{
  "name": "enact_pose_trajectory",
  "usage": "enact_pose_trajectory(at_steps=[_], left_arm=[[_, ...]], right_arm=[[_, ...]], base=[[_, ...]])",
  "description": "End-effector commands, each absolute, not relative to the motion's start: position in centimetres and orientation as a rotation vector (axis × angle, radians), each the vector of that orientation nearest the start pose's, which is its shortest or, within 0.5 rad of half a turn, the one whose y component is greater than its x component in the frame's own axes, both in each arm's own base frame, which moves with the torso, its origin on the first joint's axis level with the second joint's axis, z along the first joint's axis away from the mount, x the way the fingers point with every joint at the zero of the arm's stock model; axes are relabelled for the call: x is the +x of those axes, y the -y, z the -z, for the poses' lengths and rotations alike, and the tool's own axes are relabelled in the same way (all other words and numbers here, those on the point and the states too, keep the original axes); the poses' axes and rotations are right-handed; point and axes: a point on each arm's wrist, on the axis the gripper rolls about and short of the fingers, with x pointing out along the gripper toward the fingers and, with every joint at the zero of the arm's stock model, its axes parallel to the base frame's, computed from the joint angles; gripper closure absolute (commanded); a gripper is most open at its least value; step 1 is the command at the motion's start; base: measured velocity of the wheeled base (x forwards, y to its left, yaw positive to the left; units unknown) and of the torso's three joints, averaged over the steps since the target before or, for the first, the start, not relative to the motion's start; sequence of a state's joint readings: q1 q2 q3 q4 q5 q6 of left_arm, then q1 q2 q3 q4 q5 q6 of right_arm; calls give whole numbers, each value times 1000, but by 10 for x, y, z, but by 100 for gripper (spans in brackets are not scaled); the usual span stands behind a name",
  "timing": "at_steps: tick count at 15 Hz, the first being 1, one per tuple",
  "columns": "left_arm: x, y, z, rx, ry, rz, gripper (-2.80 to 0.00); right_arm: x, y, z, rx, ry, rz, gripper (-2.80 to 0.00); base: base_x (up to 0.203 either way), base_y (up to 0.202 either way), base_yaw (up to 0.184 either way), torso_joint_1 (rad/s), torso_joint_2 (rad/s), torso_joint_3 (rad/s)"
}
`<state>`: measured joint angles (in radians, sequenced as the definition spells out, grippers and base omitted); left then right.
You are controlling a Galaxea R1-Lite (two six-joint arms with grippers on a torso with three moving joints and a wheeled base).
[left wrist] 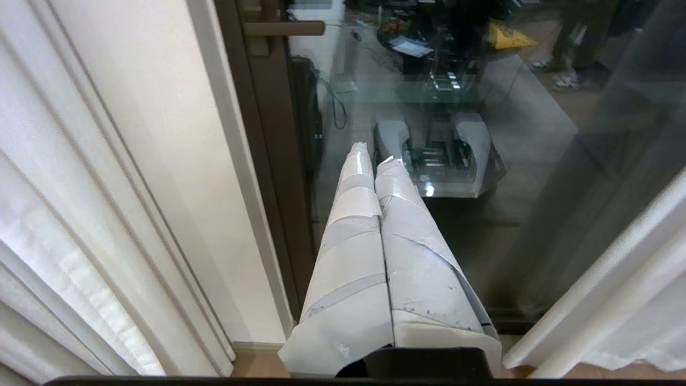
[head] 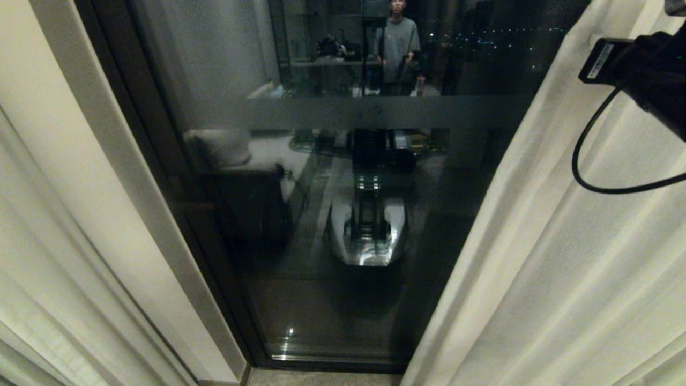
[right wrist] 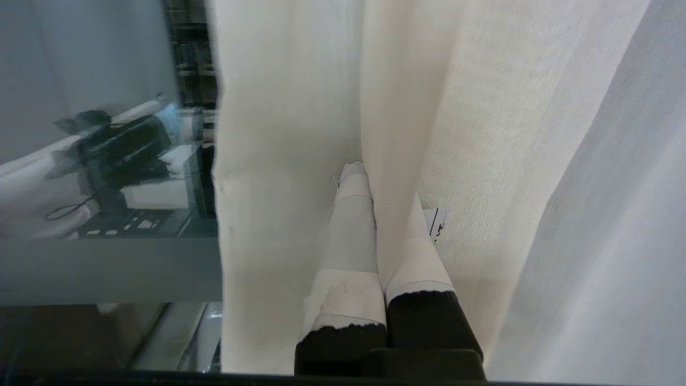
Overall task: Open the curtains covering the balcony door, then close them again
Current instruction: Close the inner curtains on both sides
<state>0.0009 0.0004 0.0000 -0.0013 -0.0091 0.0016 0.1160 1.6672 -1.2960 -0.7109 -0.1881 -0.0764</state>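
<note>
Cream woven fabric frames both sides of the head view: the left curtain panel [head: 37,268] hangs at the left edge, the right curtain panel [head: 563,257] fills the right, and both are cut off above and below. Between them the balcony door [head: 332,225] stands uncovered, its dark frame beside a cream wall strip [head: 123,177]. The glass is hard to read, showing dim reflections, among them the robot's base below a frosted band and a person standing behind it, above the band. The right arm [head: 643,69] enters at the upper right, largely out of frame, a black cable looping below it. In the right wrist view the right end effector [right wrist: 383,209] is closed on a pleat of the right panel, one finger partly hidden by the fold. The left end effector [left wrist: 375,161] hangs low before the door, fingers pressed together, holding nothing.
</note>
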Motion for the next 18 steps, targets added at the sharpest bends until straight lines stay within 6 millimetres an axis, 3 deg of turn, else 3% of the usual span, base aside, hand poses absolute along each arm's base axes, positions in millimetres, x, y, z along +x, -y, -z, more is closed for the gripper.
enact_pose_trajectory(at_steps=[1,6,9,15,18], left_arm=[[-23,0,-76,2,2,8,0],[-23,0,-76,2,2,8,0],[-23,0,-76,2,2,8,0],[-23,0,-76,2,2,8,0],[-23,0,-76,2,2,8,0]], right_arm=[[313,-33,-341,-25,341,82,0],[313,-39,-340,-28,340,68,0],[315,-54,-339,-32,339,28,0],[312,-116,-332,-79,377,-96,0],[311,-138,-326,-103,393,-145,0]], base=[[0,0,0,0,0,0],[0,0,0,0,0,0],[0,0,0,0,0,0],[0,0,0,0,0,0],[0,0,0,0,0,0]])
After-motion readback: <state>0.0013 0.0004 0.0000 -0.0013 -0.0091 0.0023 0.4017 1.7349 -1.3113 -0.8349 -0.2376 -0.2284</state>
